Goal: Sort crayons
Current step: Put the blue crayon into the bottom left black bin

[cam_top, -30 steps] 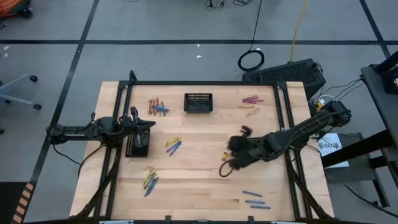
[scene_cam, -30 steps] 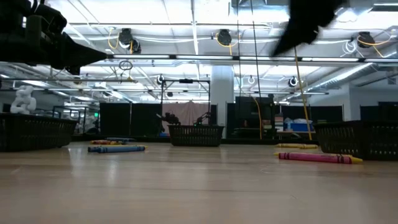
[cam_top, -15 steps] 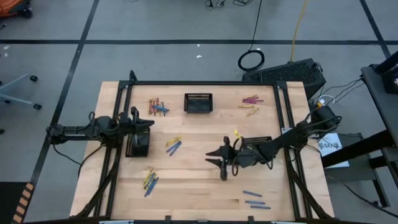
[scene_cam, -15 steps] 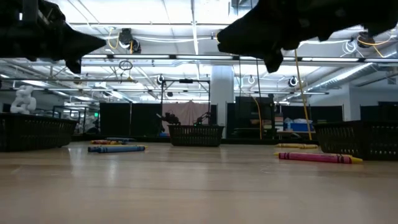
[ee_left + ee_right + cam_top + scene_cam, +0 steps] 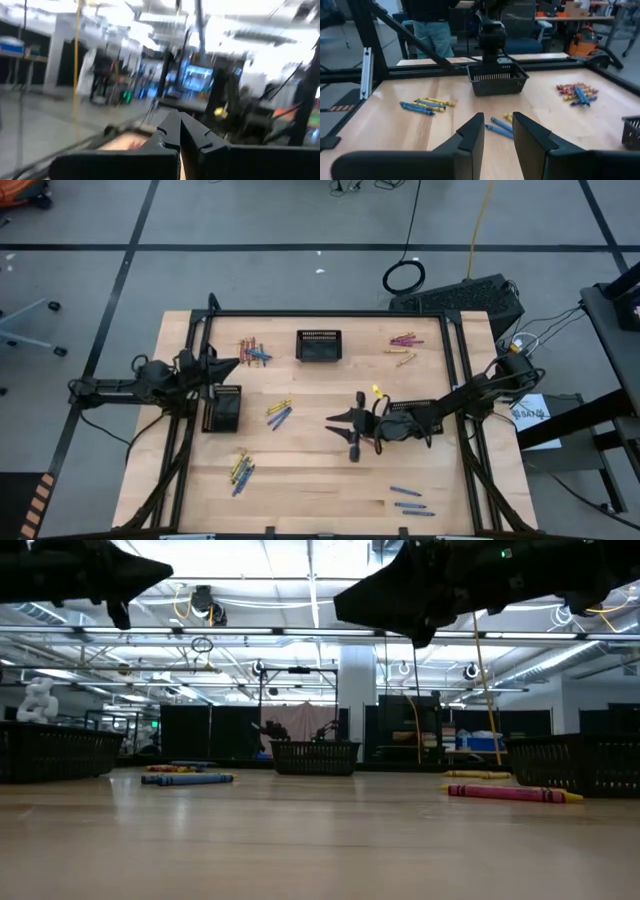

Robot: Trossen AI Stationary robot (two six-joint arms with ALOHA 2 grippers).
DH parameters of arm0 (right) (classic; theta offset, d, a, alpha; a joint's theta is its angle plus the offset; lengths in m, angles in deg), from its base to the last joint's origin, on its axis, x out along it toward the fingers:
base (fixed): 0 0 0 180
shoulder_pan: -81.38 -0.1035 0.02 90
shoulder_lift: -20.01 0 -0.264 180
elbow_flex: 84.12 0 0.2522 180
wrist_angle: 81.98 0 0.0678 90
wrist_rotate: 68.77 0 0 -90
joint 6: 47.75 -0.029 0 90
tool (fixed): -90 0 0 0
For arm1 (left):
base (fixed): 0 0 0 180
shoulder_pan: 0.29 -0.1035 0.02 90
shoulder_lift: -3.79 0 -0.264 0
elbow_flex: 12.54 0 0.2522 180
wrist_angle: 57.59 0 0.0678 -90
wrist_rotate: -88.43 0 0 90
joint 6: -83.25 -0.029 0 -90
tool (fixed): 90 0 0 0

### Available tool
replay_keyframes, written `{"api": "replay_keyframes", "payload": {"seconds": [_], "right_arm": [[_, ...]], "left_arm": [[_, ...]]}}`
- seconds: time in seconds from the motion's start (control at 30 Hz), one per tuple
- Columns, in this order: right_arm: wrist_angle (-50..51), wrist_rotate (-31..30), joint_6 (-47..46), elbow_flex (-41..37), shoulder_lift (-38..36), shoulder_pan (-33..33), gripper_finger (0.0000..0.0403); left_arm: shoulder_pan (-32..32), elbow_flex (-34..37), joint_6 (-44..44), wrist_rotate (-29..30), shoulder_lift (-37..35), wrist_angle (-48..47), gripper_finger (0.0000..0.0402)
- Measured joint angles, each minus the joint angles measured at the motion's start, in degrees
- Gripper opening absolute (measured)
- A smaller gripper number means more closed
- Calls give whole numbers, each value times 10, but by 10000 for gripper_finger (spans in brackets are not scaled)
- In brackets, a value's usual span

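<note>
The right claw (image 5: 345, 427) hangs over the middle of the table (image 5: 310, 480), fingers (image 5: 470, 135) a bit apart with nothing between them. The left claw (image 5: 232, 364) is pinched shut and empty, up above the black basket (image 5: 222, 408) on the left side.

The top-down camera shows most crayon piles. The right wrist camera only gets the blue and yellow pair (image 5: 499, 125) just ahead of the fingers, the blue-yellow bunch (image 5: 424, 105) and the red-blue heap (image 5: 577, 92). It also shows a person in jeans (image 5: 434, 30) behind the table.

Crayons are thin little sticks lying flat: a mixed heap (image 5: 252, 351) at the back left, pink and yellow ones (image 5: 402, 347) at the back right, three blue ones (image 5: 408, 500) at the front right.

The second basket (image 5: 318, 345) sits at the back middle. Can't tell what's inside either basket.
</note>
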Motion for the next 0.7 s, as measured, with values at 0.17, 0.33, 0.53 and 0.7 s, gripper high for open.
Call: {"api": "replay_keyframes", "payload": {"seconds": [0.17, 0.33, 0.53, 0.7], "right_arm": [[52, -1, 1, 0, -9, 0, 86], [86, -1, -20, 0, -10, 0, 86], [153, -1, -58, 0, -10, -2, 86], [188, 0, -64, 0, -10, -2, 86]], "left_arm": [[0, -98, 3, 14, 135, -91, 0], [2, -209, 22, 15, 284, -214, 0], [25, -328, 75, 14, 444, -409, 0], [70, -377, 180, -40, 548, -513, 0]]}}
